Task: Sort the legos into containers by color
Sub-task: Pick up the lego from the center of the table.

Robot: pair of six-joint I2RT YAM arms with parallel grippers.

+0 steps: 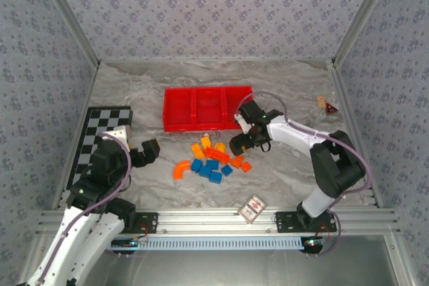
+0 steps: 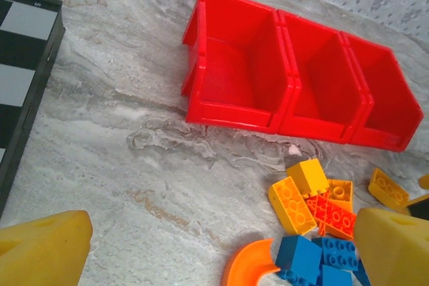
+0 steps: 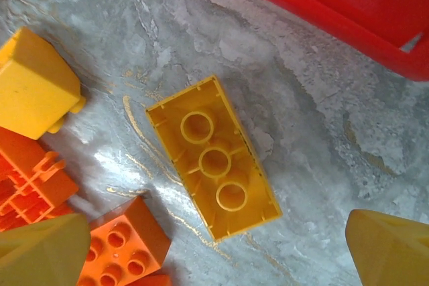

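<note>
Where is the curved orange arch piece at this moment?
In the top view, the orange arch lies at the left end of the legos, beside a blue brick.

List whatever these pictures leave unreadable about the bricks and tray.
- Top view: the right tool covers part of the brick pile; count uncertain.
- Left wrist view: blue bricks cut by the bottom edge.
- Right wrist view: red tray cut by the top edge.
- Top view: card too small to read.

checkerboard (image 1: 96, 130): black-and-white, flat along table (image 1: 167, 82) left edge | card (image 1: 252, 208): red-and-white pattern, near edge, right of middle | small tan-and-red item (image 1: 327, 104): right edge, toward far corner, too small to tell
</note>
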